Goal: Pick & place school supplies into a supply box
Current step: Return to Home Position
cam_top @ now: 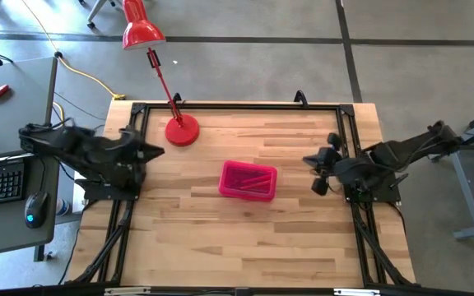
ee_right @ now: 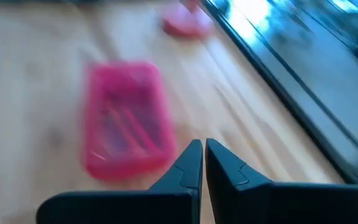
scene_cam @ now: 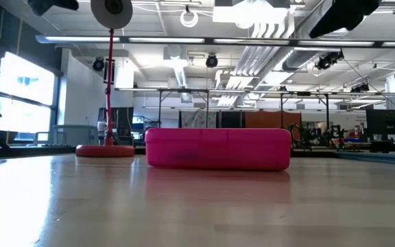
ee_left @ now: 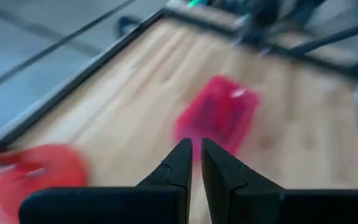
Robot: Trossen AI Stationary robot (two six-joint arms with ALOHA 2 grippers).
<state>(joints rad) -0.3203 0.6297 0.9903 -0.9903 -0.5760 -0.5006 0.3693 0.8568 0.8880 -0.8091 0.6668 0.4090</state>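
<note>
Supply box (cam_top: 248, 180) is lying flat with its lid down, just right of centre in the high view and slightly skewed to the counter edges. It is rectangular with rounded corners, in translucent hot-pink plastic. Thin stick shapes of pens (ee_right: 124, 127) are showing through the lid, but I cannot tell their colours. In the low view the box is reading as a low, smooth-sided slab at centre frame.

Counter (cam_top: 220, 238) is showing pale wood planks with lengthwise grain, bordered by a black metal frame (cam_top: 237, 106).

Desk lamp base (cam_top: 181, 131), a glossy red disc, is standing up and left of the box, apart from it. A thin red stem is running up to a bell-shaped shade (cam_top: 142, 31) at top of frame.

Left hand (cam_top: 156, 151) is hovering over the counter's left edge, well apart from the box. Its fingers are drawn narrow, with only a slit between them, and are gripping nothing.

Right hand (cam_top: 313, 168) is hovering at the right edge, likewise narrow and empty.
</note>
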